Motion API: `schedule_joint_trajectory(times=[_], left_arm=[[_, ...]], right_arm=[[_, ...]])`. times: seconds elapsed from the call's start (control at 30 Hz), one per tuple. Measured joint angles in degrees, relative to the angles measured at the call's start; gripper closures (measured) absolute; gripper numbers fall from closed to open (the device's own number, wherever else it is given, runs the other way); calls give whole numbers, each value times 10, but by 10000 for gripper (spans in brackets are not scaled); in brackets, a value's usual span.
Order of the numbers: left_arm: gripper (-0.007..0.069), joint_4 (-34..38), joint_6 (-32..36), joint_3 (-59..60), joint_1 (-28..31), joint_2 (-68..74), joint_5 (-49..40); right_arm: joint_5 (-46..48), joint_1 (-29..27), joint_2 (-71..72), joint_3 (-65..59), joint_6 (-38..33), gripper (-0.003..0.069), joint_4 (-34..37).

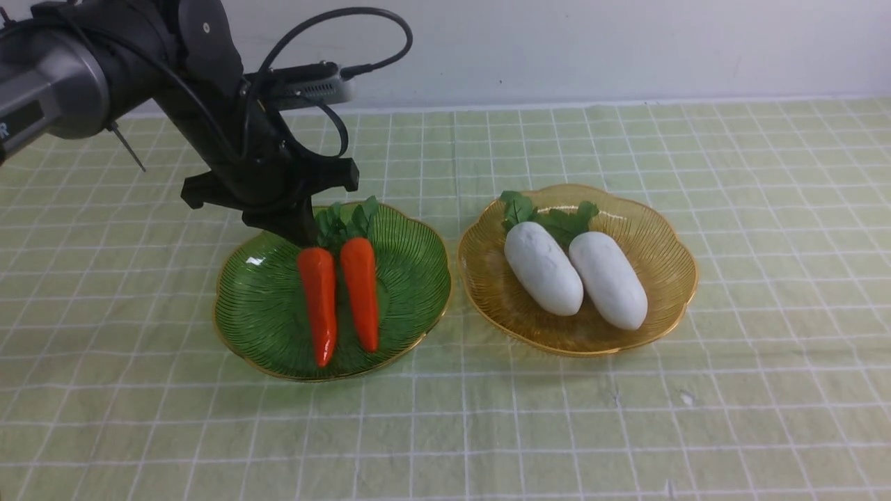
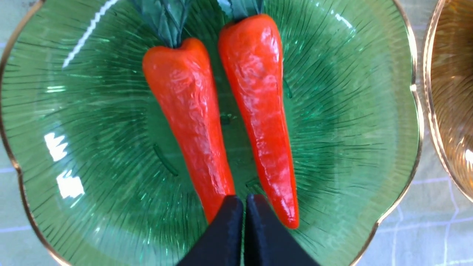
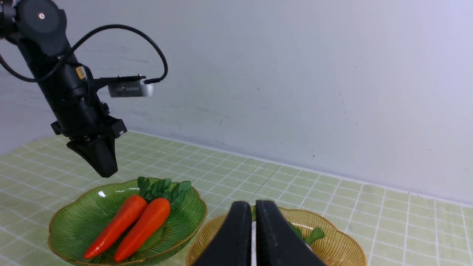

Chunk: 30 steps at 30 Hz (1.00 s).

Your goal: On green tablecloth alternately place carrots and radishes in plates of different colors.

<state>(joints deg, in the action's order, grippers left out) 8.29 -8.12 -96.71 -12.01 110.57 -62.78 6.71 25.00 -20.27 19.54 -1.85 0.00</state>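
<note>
Tablecloth (image 1: pixel 766 417), pale green with white grid, meets plain white wall (image 1: pixel 626 42).

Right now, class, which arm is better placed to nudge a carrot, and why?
Probably left: the left gripper hangs shut over the carrots in the green plate; the right gripper sits nearer the amber plate.

Radishes (image 1: pixel 544 268) hidden behind my right gripper (image 3: pixel 253 212) in its wrist view, carrot leaves (image 2: pixel 166 18), amber plate (image 2: pixel 451 92) edge-cropped in left wrist view
</note>
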Motion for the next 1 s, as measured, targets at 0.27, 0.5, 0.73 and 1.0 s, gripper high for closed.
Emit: schedule_joint_trajectory(times=[0.27, 0.5, 0.73, 1.0], left_arm=[[632, -1, 2, 0, 0, 0, -14], [632, -1, 2, 0, 0, 0, -29], [632, -2, 2, 0, 0, 0, -33], [632, -2, 2, 0, 0, 0, -28]], right_arm=[[0, 0, 0, 0, 0, 646, 0], [0, 0, 0, 0, 0, 646, 0], [-3, -1, 14, -17, 0, 646, 0], [-2, -99, 113, -114, 0, 646, 0]])
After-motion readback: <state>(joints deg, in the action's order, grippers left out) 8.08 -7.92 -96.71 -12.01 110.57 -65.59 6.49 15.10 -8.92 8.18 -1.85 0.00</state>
